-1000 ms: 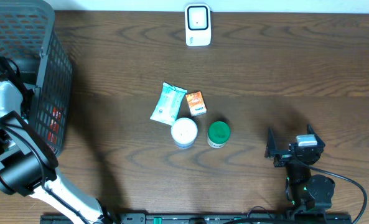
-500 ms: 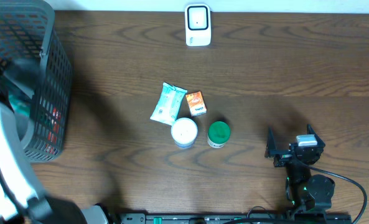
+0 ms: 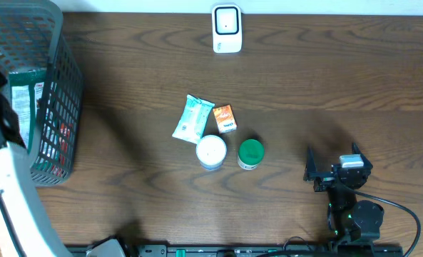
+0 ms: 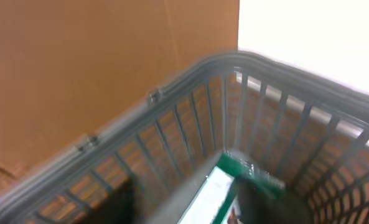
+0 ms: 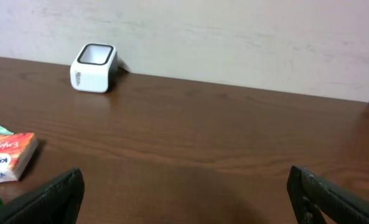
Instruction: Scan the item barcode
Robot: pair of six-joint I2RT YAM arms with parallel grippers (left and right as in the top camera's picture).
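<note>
1. Since a second ago the left arm [image 3: 3, 178] has been drawing back out of the grey mesh basket [image 3: 60, 86] toward the counter's left edge. A green-and-white packet [image 3: 20, 96] is now showing inside that basket, next to its mesh side.
2. Across the dark wood counter [image 3: 325, 86], nothing else is shifting between the frames.
3. Heavy blur is spoiling the left wrist view. The basket's rim and bars are coming through and the packet is sitting below the camera, but two dark smears at the bottom edge are vague. The left jaws are parted, but I cannot tell whether they are touching the packet. The packet's print is not reading at all.
4. At the front right, the right arm [image 3: 354, 207] is keeping its place well above the counter. The right jaws are standing wide apart and holding nothing. Its wrist view is cutting off all but two dark tips at the lower corners, with bare counter between them.
5. At the back edge a white scanner [image 3: 226, 28] is standing well apart from both arms.
6. In the middle a teal pouch [image 3: 192, 118] is lying just beside a white-lidded tub [image 3: 211, 151]. A green-lidded jar [image 3: 250, 153] is sitting next to the tub, and a small orange box [image 3: 225, 118] is lying against the pouch.
</note>
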